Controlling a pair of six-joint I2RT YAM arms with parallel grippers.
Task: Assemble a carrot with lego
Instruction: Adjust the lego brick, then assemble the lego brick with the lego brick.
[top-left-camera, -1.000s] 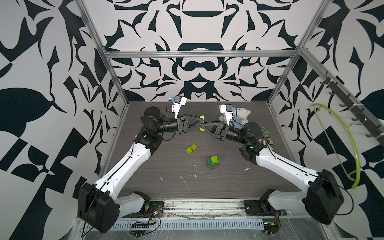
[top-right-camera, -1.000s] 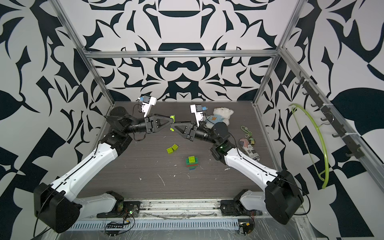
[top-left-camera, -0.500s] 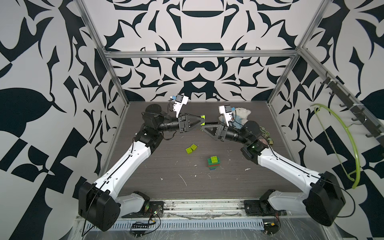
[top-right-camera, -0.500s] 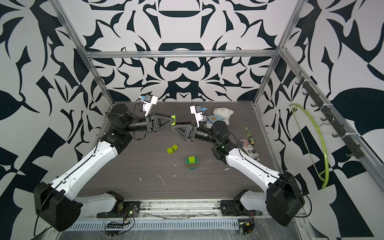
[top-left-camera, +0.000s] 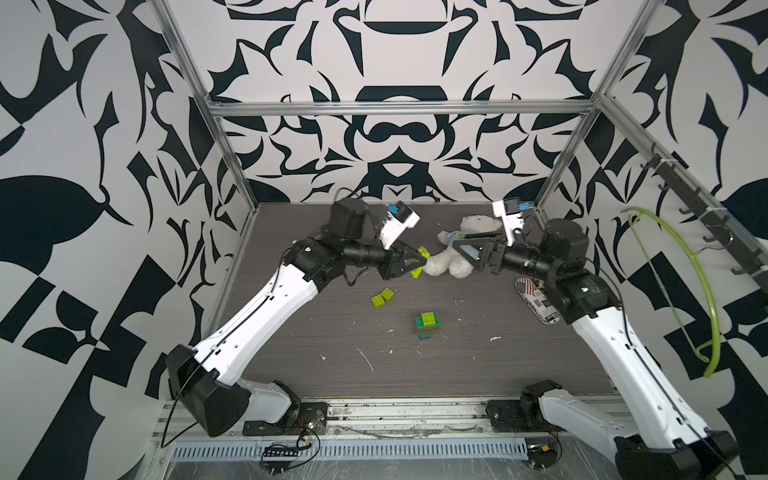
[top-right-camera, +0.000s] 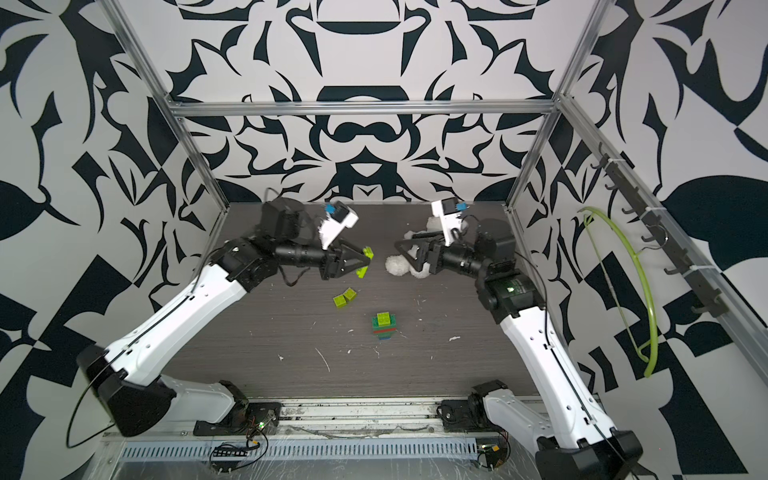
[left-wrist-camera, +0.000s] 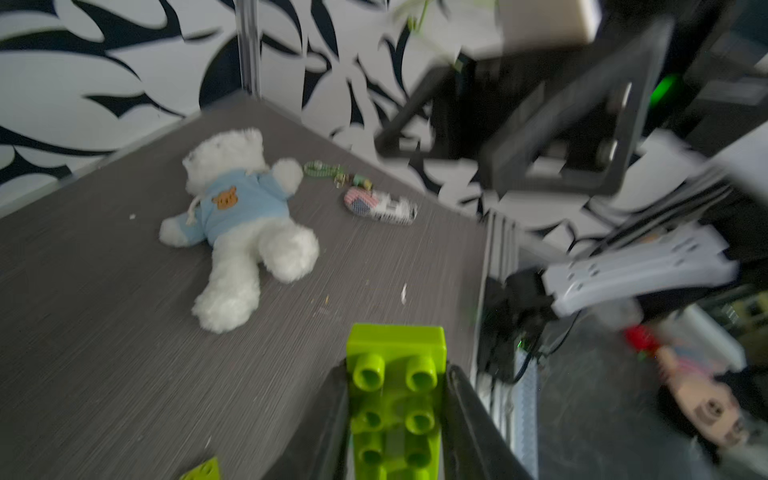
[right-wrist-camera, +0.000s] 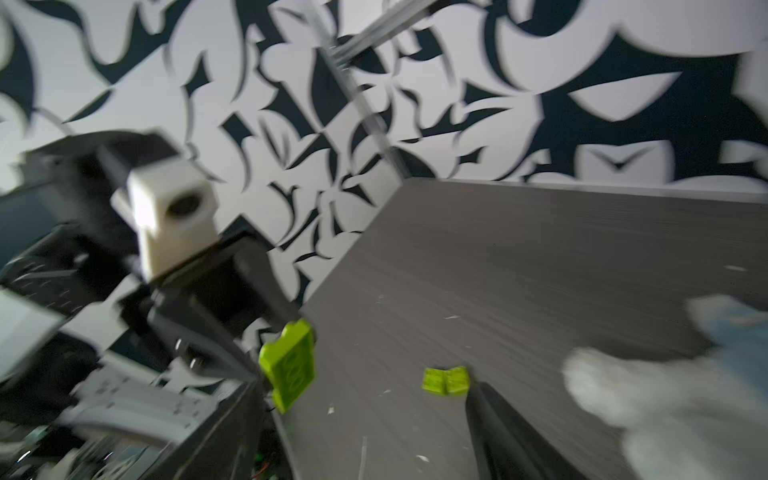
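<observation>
Both arms: glossy white shells (top-left-camera: 266, 307), black joints (top-left-camera: 316, 259), thin black cables (top-left-camera: 352, 284). Left hand (top-left-camera: 420, 262) and right hand (top-left-camera: 457, 241): black triangular frames, white camera blocks (top-left-camera: 399, 222).

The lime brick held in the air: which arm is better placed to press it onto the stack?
Left, likely: the left claw is shut on the lime brick; the right claw is open and empty, by the teddy bear.
</observation>
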